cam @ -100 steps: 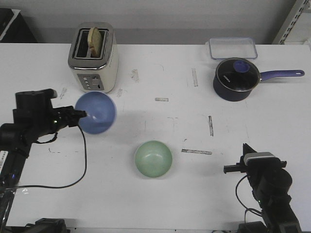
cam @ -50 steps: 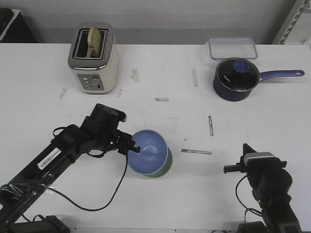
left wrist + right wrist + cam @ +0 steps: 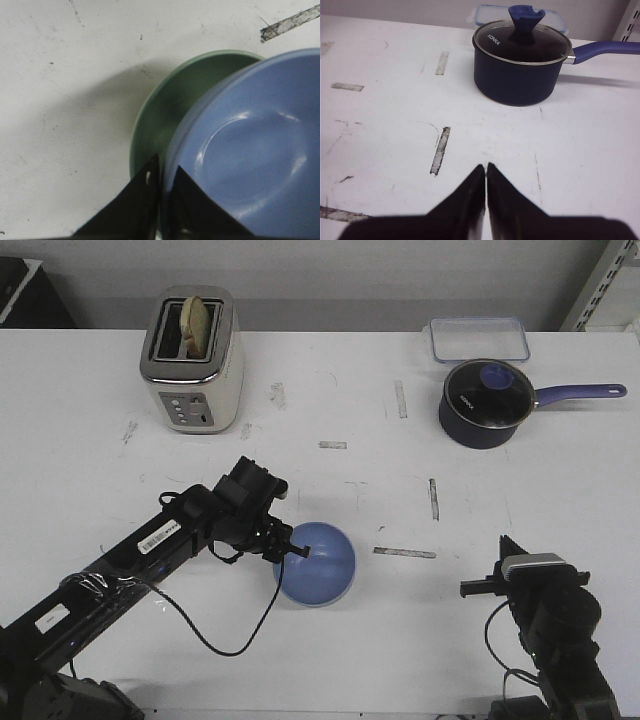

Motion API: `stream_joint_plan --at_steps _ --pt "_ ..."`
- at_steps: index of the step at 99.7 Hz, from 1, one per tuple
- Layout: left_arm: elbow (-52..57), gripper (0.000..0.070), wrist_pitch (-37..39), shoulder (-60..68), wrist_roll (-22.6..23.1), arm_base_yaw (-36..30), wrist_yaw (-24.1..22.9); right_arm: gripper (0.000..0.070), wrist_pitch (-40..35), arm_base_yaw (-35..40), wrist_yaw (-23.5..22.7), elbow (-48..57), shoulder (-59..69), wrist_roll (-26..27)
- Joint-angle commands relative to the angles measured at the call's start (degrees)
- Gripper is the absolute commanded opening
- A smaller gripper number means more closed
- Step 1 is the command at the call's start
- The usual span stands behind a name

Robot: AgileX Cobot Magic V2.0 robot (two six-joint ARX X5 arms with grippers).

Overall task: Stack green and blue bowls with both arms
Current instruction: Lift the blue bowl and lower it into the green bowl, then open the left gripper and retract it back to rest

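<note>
**Now: blue bowl held over green bowl**

Near the table's front middle, the left gripper (image 3: 290, 552) pinches the rim of the blue bowl (image 3: 318, 562), one finger (image 3: 131, 210) outside and one inside. The blue bowl sits over the green bowl (image 3: 165, 110), covering it almost entirely from the front; the left wrist view shows the green rim peeking out on one side, the blue bowl offset across it. The right gripper (image 3: 485, 172) rests at the table's front right with its fingers pressed together, holding nothing, facing the dark blue saucepan (image 3: 522, 67)
</note>
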Motion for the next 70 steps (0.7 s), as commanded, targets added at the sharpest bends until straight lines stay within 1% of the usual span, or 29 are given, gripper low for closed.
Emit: stream_joint_plan --at_steps 1,4,9,12,20,23,26,29,38,49,54,60,70 --pt "0.98 0.0012 0.17 0.81 0.9 -0.61 0.07 0.0 0.59 0.11 0.02 0.42 0.37 0.2" --pt "0.98 0.0044 0.15 0.81 1.31 -0.74 0.07 0.0 0.59 0.11 0.04 0.39 0.37 0.2" --pt "0.98 0.0144 0.13 0.81 1.57 -0.85 0.07 0.0 0.59 0.11 0.04 0.42 0.37 0.2" --pt "0.98 0.0223 0.13 0.81 1.57 -0.85 0.11 0.0 0.59 0.11 0.02 0.39 0.37 0.2" --pt "0.98 0.0467 0.2 0.79 1.57 -0.85 0.11 0.0 0.59 0.11 0.02 0.39 0.37 0.2" --pt "0.98 0.0541 0.26 0.79 1.57 -0.85 0.11 0.0 0.59 0.11 0.04 0.39 0.37 0.2" --pt "0.98 0.0589 0.33 0.79 1.57 -0.85 0.11 0.0 0.59 0.11 0.02 0.42 0.35 0.2" --pt "0.98 0.0617 0.52 0.76 1.55 -0.85 0.11 0.0 0.59 0.11 0.02 0.39 0.35 0.2" --pt "1.07 0.0617 1.29 0.74 1.51 -0.85 0.11 0.0 0.59 0.11 0.02 0.39 0.35 0.2" --pt "2.99 0.0609 0.42 0.72 1.53 -0.79 0.09 0.0 0.59 0.11 0.02 0.39 0.35 0.2" --pt "4.39 0.059 -0.22 0.72 1.57 -0.76 0.02 0.0 0.59 0.11 0.02 0.39 0.35 0.2" --pt "6.43 0.0506 -0.92 0.68 1.84 -0.39 -0.07 0.0 0.59 0.11 0.02 0.39 0.35 0.2" --pt "10.51 0.0302 -2.62 0.63 3.54 0.85 -0.11 0.0 0.59 0.11 0.02 0.42 0.35 0.2"
